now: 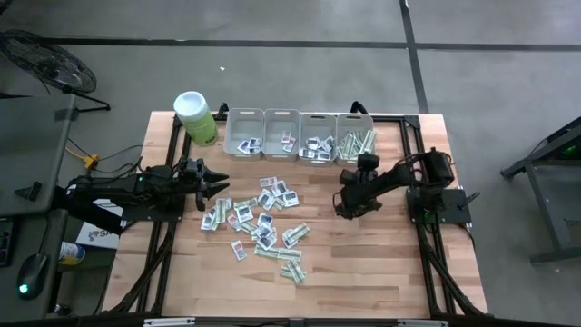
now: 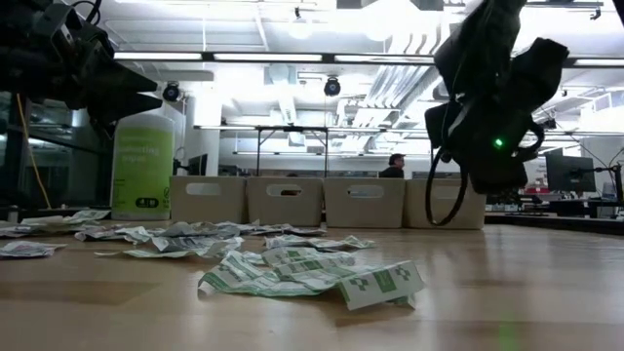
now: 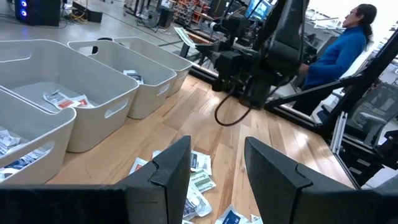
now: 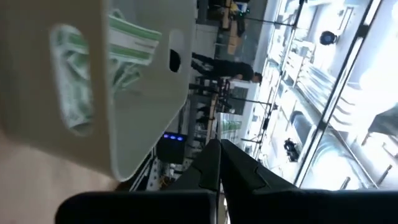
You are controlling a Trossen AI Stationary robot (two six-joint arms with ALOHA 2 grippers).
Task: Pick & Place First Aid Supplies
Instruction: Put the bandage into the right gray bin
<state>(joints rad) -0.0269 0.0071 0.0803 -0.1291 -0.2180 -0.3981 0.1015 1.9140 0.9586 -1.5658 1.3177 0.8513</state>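
The first aid supplies (image 1: 263, 218) lie scattered on the middle of the wooden table as flat white and green-and-white packets (image 2: 292, 268). More of them lie in the four grey bins (image 1: 300, 136) along the far edge. My left gripper (image 1: 218, 188) stands open and level at the pile's left side, above the packets (image 3: 202, 180), with nothing between its fingers (image 3: 168, 171). My right gripper (image 1: 366, 162) is shut on a green-and-white packet. It hovers right of the pile and points toward the rightmost bin (image 4: 93, 87), which holds green strips.
A lime-green canister (image 1: 195, 116) with a white lid stands left of the bins. Bare wood lies along the near edge and at the right. A person in blue (image 3: 345, 50) sits beyond the table's right side.
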